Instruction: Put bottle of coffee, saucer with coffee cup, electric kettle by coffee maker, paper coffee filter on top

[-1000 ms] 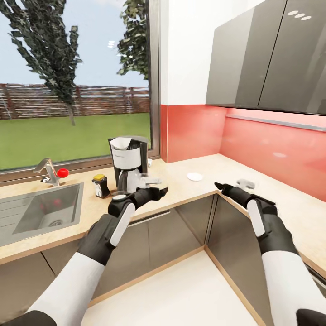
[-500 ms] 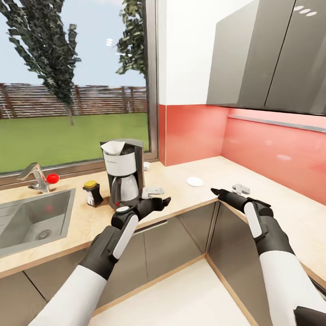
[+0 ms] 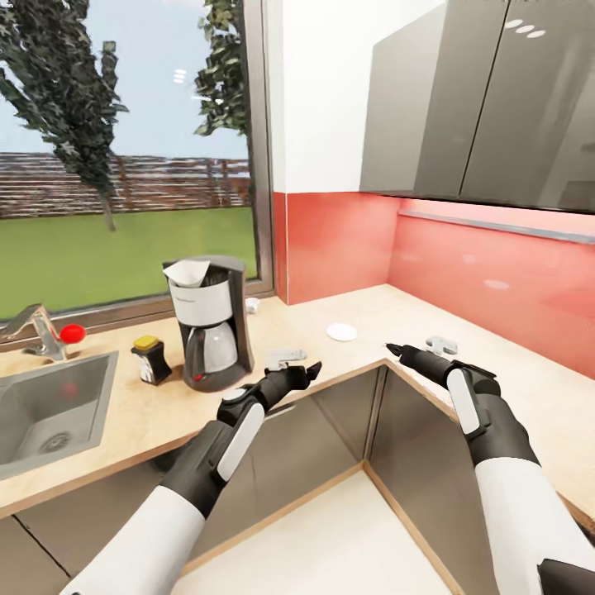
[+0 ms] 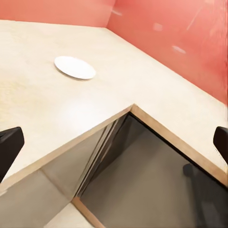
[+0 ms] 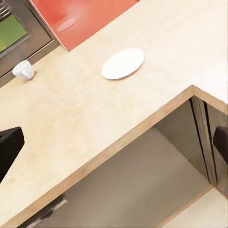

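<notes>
Corner kitchen, red splashback, grey wall cabinets, big window onto lawn. The kitchen countertop (image 3: 149,413) runs in an L, sink (image 3: 49,405) at its window-side end.

Change over the last second: the whole head view has slid, so the camera turned toward the inner corner; nothing on the counter moved. Judged: robot squaring up to the saucer.

Count:
- one coffee maker (image 3: 207,326), back edge by the window, one paper coffee filter (image 3: 188,271) already on top
- one bottle of coffee (image 3: 149,358) just beside it, sink side
- one saucer (image 3: 341,332) bare, near the inner corner
- one coffee cup (image 3: 252,305) behind the machine, apart from the saucer

Left gripper (image 3: 307,371) and right gripper (image 3: 395,350): fingers spread wide, both empty, hovering over the counter's front edge.
</notes>
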You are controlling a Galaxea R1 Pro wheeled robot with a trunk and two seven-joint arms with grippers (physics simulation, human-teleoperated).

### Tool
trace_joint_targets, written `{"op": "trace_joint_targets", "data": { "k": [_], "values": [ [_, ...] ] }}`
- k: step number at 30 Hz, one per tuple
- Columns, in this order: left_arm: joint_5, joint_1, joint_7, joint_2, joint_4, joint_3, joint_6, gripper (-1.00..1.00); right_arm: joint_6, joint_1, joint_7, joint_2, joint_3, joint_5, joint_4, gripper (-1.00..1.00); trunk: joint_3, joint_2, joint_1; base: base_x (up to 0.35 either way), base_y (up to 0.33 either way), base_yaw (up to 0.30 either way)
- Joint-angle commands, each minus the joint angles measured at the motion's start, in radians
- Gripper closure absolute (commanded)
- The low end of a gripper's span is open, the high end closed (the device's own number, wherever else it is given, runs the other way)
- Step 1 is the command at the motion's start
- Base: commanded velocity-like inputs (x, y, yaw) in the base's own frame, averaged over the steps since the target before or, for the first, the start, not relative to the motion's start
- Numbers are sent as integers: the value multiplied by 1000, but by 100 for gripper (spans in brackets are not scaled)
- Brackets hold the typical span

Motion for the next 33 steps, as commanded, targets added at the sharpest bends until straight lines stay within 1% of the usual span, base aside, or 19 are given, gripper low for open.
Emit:
{"op": "trace_joint_targets", "data": {
  "k": [1, 6, 10, 17, 26, 33],
  "values": [
    [6, -1, -1, 0, 0, 0, 5, -100, 6, -1, 4, 0, -3, 1, -1, -100, -2, -2, 1, 187, -18, -277],
    [7, -1, -1, 0, 0, 0, 5, -100, 6, -1, 4, 0, -3, 1, -1, -100, -2, -2, 1, 242, -81, -274],
    [7, -1, -1, 0, 1, 0, 5, -100, 6, -1, 4, -1, -3, 1, -1, -100, -2, -2, 1, 273, -120, -109],
    [7, -1, 0, 3, 1, -1, 5, -100, 6, -1, 4, 0, -2, 1, -1, -100, -2, -2, 1, 304, -75, -21],
    [8, -1, 1, 3, 2, 0, 3, -100, 7, -1, 4, 2, -1, 1, 0, -100, -2, -2, 1, 87, -2, 0],
    [8, -1, 2, 3, 2, 0, 5, -100, 27, -1, 4, 6, 0, 1, -13, -100, -2, -2, 1, 293, -71, 0]
  ]
}}
